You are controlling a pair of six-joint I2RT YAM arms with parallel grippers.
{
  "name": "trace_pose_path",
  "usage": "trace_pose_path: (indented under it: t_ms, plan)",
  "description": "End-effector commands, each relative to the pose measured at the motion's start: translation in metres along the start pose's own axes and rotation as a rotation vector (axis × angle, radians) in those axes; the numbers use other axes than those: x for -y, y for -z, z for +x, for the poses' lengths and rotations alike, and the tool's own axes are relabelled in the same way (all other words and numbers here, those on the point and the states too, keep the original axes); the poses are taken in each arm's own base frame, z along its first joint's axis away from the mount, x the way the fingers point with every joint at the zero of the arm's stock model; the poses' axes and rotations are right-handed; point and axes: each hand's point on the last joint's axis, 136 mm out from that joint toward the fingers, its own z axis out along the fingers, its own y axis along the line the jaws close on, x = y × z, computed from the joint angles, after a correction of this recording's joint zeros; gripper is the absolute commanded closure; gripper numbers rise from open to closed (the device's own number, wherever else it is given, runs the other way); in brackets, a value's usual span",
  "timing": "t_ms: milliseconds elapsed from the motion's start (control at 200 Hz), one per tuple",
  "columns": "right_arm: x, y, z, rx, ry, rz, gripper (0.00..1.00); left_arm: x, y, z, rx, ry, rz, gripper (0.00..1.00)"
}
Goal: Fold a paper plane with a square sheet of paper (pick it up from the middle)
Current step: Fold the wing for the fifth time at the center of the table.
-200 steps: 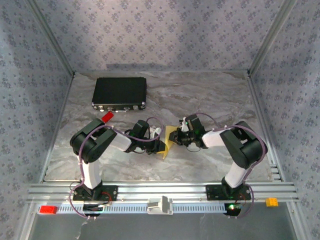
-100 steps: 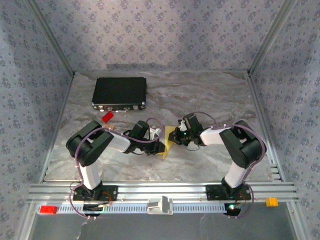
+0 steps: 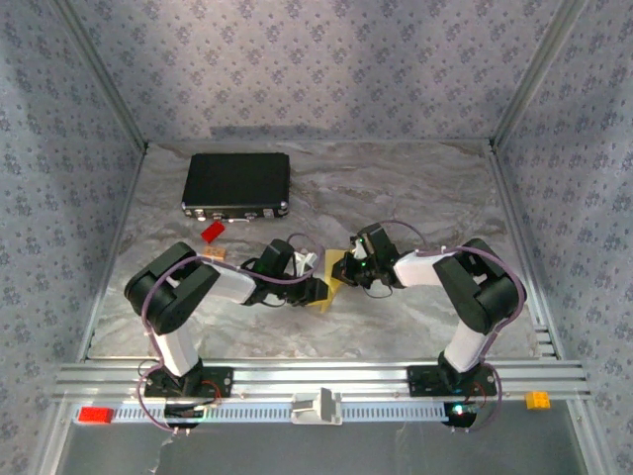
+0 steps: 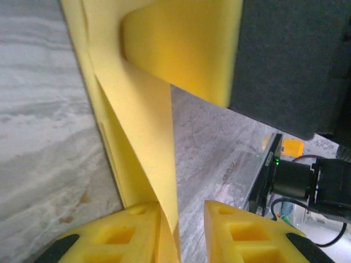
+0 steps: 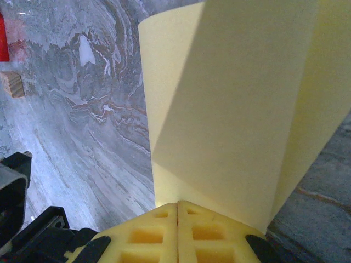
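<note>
Pale-yellow paper point(image 5: 236, 109) pinched in right gripper point(image 5: 177, 211), also between parted left gripper point(image 4: 186, 219) jaws.

Square sheet of paper point(image 3: 332, 275): pale yellow, plain, partly folded into overlapping layers with one diagonal crease, standing upright near the centre of the table point(image 3: 415, 198)

No legible text, labels, brands, numbers or signs on any surface.
</note>
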Motion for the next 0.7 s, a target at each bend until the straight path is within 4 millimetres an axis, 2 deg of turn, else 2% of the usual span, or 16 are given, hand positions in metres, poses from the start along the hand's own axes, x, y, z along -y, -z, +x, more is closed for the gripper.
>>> trace_pose_path:
  t_ms: [0, 125, 410, 540, 695]
  plan:
    - [0.042, -0.005, 0.02, -0.042, -0.045, 0.159, 0.93, 0.008, 0.002, -0.012, 0.055, -0.005, 0.002, 0.73]
    - [0.042, -0.005, 0.02, -0.041, -0.045, 0.154, 0.93, 0.002, 0.004, -0.017, 0.083, 0.01, -0.02, 0.74]
    - [0.043, -0.006, 0.02, -0.042, -0.05, 0.152, 0.93, 0.005, 0.004, -0.018, 0.084, 0.014, 0.002, 0.89]
    - [0.045, -0.007, 0.021, -0.041, -0.055, 0.155, 0.93, 0.005, 0.001, -0.012, 0.049, 0.026, 0.013, 0.95]
    - [0.046, -0.007, 0.022, -0.043, -0.058, 0.159, 0.93, -0.005, -0.005, 0.001, -0.023, 0.056, 0.017, 0.99]
